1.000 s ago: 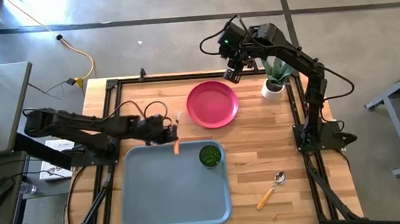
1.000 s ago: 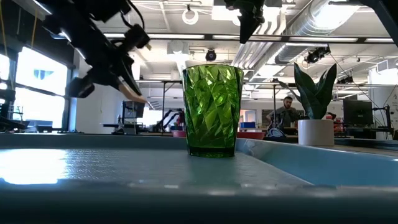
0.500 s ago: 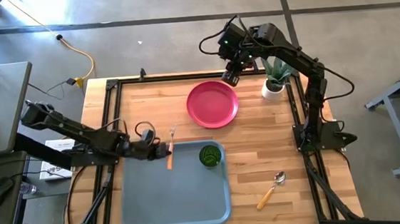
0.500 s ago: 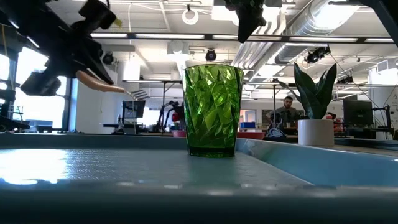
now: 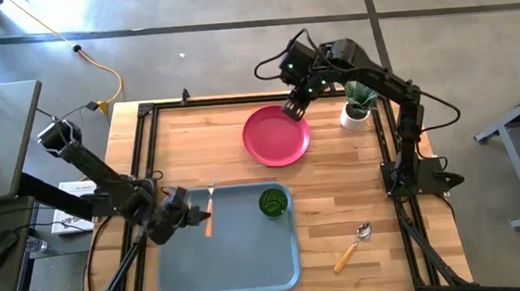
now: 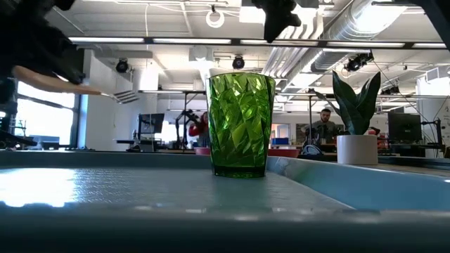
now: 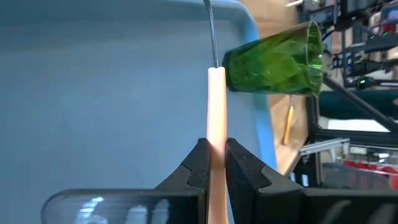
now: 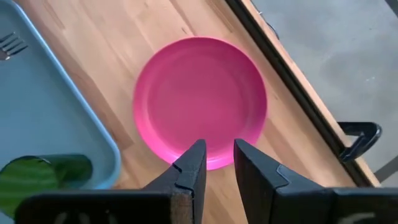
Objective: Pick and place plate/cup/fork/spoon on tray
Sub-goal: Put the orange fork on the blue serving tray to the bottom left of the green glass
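Left gripper point(image 7: 213, 167): my fingers are clamped on the fork's handle, which runs straight out between them. Over the last second I have carried it from the tray's far edge, near the plate, toward the tray's left side.

Fork point(image 5: 209, 210): in the air, not set down. The low view shows it roughly level, well above the tray floor, tines pointing toward the cup. Its angle has changed only a little over the last second.

Tray point(image 5: 236, 259): the fork is now over the blue floor inside the left rim, so a lowering and release here should land it inside.

Cup point(image 5: 271, 202): upright in the tray's far right corner, unchanged. The fork is beside it but apart.

Right gripper point(image 8: 216, 163): fingers a narrow gap apart, holding nothing. I have moved from behind the plate to hover over its far rim.

Plate point(image 5: 276, 135): on the wood beyond the tray, not moved, not yet gripped.

Spoon point(image 5: 352, 246): on the table right of the tray, untouched.

Reading: cup done; fork about to be placed; plate next, with the right arm lining up on it; spoon last.

Risk: the plate lies flat, so pinching its rim may slip.
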{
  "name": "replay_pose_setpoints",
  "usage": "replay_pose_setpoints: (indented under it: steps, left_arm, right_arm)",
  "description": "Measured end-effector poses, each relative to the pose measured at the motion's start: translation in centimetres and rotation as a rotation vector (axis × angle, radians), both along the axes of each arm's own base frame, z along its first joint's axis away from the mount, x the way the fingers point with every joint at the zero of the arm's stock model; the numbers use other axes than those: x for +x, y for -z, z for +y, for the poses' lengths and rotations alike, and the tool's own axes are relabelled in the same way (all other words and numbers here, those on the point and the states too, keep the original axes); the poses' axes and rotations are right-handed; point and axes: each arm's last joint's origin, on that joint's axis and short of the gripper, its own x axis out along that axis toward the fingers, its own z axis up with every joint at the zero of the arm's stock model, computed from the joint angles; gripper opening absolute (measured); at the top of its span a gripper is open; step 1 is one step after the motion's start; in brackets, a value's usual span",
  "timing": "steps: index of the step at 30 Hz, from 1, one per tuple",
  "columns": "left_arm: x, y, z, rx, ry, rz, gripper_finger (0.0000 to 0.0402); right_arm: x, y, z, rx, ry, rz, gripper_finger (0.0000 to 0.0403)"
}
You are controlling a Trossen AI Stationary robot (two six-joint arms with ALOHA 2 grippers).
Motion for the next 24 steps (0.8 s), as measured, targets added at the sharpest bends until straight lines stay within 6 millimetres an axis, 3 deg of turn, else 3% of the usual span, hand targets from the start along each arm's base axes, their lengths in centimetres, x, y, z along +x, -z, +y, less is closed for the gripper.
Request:
replay_pose_setpoints:
  steps: [18, 24]
  left_arm:
    - [-5.2, 0.4, -3.4, -0.103, 0.098, -0.035, 0.0019]
    - [-6.1, 0.6, -4.1, -0.112, 0.154, -0.032, 0.0019]
  right_arm:
    - [1.2, 0.0, 3.7, 0.064, 0.037, -0.036, 0.0074]
    - [1.5, 0.0, 4.8, 0.082, 0.046, -0.044, 0.0074]
